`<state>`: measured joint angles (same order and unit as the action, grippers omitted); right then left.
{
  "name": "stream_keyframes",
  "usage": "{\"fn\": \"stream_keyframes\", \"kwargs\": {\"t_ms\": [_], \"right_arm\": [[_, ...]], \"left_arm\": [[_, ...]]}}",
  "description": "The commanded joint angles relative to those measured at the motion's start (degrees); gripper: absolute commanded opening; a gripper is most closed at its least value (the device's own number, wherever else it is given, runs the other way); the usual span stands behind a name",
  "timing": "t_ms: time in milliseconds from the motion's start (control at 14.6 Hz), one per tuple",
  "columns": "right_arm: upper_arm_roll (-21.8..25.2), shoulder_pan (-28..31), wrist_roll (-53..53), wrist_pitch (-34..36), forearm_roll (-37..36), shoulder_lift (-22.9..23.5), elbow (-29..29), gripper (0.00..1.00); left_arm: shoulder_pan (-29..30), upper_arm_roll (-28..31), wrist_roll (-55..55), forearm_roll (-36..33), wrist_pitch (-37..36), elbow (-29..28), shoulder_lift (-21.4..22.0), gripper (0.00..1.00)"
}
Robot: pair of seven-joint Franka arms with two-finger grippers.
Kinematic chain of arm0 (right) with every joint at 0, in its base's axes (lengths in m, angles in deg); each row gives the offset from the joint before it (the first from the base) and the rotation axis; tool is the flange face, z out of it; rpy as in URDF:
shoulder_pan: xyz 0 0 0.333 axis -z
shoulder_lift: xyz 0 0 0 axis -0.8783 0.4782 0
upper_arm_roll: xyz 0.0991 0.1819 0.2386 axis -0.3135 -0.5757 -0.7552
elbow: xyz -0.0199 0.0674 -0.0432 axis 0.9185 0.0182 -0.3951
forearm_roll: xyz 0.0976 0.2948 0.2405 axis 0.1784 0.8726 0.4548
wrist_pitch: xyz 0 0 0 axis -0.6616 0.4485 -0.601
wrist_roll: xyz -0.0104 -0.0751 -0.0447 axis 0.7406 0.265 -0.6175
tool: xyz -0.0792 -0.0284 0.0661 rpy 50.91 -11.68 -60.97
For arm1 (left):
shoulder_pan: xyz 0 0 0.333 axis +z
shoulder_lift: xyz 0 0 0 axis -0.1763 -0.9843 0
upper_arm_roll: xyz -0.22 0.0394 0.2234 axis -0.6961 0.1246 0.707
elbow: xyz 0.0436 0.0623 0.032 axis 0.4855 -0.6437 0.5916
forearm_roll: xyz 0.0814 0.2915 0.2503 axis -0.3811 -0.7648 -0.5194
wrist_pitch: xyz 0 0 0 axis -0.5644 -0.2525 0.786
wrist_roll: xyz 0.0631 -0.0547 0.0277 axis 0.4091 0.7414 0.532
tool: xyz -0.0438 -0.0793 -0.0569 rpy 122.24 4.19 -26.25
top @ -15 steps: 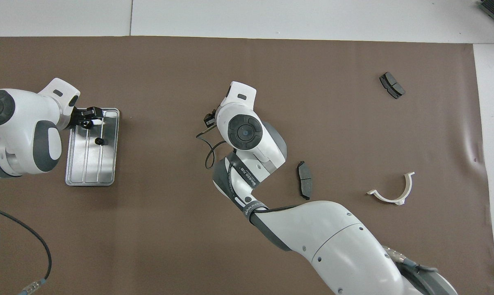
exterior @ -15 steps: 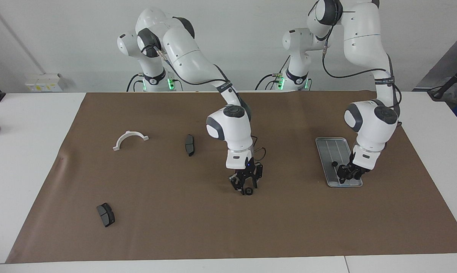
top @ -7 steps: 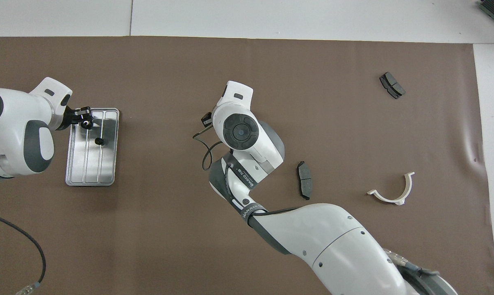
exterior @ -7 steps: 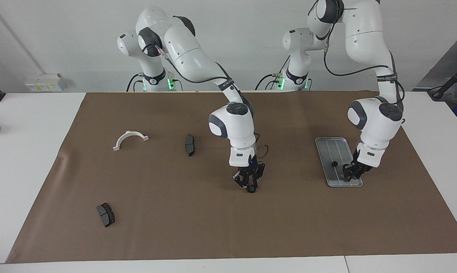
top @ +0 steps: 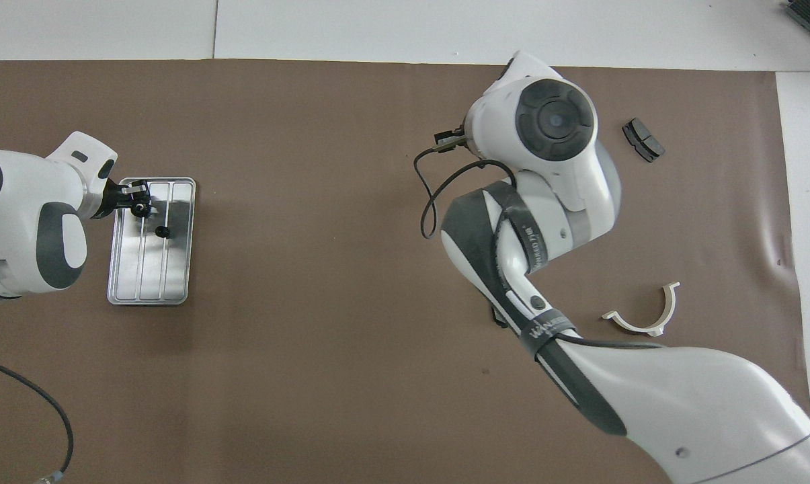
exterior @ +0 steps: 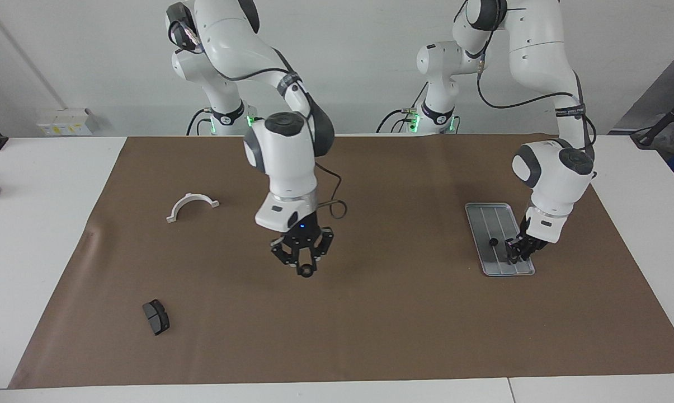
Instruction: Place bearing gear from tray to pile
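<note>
The right gripper [exterior: 306, 271], fingers pinching a small black gear [exterior: 306, 272], is swinging away over the mat toward its own end. The left gripper's [exterior: 514, 253] fingers are closing on another gear in the tray [exterior: 485, 215], beside a loose one [exterior: 493, 242].

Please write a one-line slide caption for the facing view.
Right gripper holds a black gear above the mat; left gripper reaches into the tray beside another gear.

White table [exterior: 46, 235] w/ brown mat [exterior: 404, 330], plain white wall [exterior: 359, 50]
</note>
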<state>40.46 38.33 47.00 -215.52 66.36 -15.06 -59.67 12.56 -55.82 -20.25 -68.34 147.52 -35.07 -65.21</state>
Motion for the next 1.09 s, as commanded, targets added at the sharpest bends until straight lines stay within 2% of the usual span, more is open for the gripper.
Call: {"fn": "stream_keyframes", "kwargs": {"t_ms": [0, 137, 273, 478, 546, 615, 683, 820, 888, 1025], "right_arm": [[-1.0, 7.5, 10.4, -1.1, 5.2, -9.5, -14.7, 0.00], [-1.0, 13.7, 17.3, -2.6, 6.6, -12.2, -22.4, 0.00], [-0.9, 16.7, 20.8, -3.0, 9.6, -13.6, -26.3, 0.00], [-1.0, 21.2, 26.1, -5.6, 10.2, -13.4, -30.4, 0.00], [-0.9, 22.1, 26.5, -5.8, 10.3, -13.2, -31.3, 0.00], [-0.9, 23.7, 27.2, -6.5, 10.4, -12.9, -32.6, 0.00], [-1.0, 24.8, 27.6, -8.4, 10.4, -12.3, -33.3, 0.00], [-1.0, 24.5, 27.1, -10.6, 13.4, -10.8, -32.9, 0.00], [-0.9, 24.2, 26.6, -12.7, 16.2, -9.9, -32.6, 0.00], [-0.9, 24.1, 26.9, -14.2, 17.2, -8.4, -32.6, 0.00]], "left_arm": [[0.6, -0.5, -1.1, 0.9, 0.3, -2.6, 1.7, 0.34], [0.7, -0.5, -1.2, 0.9, 0.3, -2.8, 1.7, 0.35], [0.7, -0.5, -1.2, 0.9, 0.3, -3.4, 1.9, 0.37], [0.6, -0.5, -1.0, 0.9, 0.0, -3.4, 2.0, 0.36], [0.4, -0.5, -1.0, 0.9, 0.0, -3.4, 2.0, 0.30], [0.3, -0.5, -1.0, 0.9, -0.3, -3.4, 2.1, 0.17], [-0.1, -0.4, -0.8, 0.9, -0.5, -3.4, 2.2, 0.00], [-1.3, -0.7, -0.7, 0.8, -1.1, -2.2, 2.9, 0.00], [-3.4, -0.7, -0.6, 0.7, -0.9, -0.8, 2.9, 0.00], [-7.5, -0.6, -0.3, 0.7, -0.3, 3.5, 1.8, 0.00]]}}
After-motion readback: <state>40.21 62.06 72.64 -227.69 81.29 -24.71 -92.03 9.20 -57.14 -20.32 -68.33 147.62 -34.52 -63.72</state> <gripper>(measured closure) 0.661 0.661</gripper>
